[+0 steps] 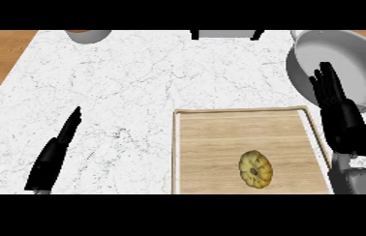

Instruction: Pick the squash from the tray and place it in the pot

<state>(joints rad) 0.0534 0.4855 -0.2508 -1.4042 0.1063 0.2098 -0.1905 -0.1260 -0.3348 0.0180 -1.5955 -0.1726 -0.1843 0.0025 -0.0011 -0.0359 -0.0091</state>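
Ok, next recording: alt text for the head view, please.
A yellow squash lies untouched on a wooden tray on a white marble counter. The open right hand hovers between tray and grey pot; the open left hand rests at lower left.

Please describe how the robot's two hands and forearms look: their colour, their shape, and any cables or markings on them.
Both hands are plain black with long, slim fingers. The left hand shows edge-on as a narrow black shape. The right hand shows separate fingers on a blocky black palm, with a grey forearm below it. No cables or markings are visible.
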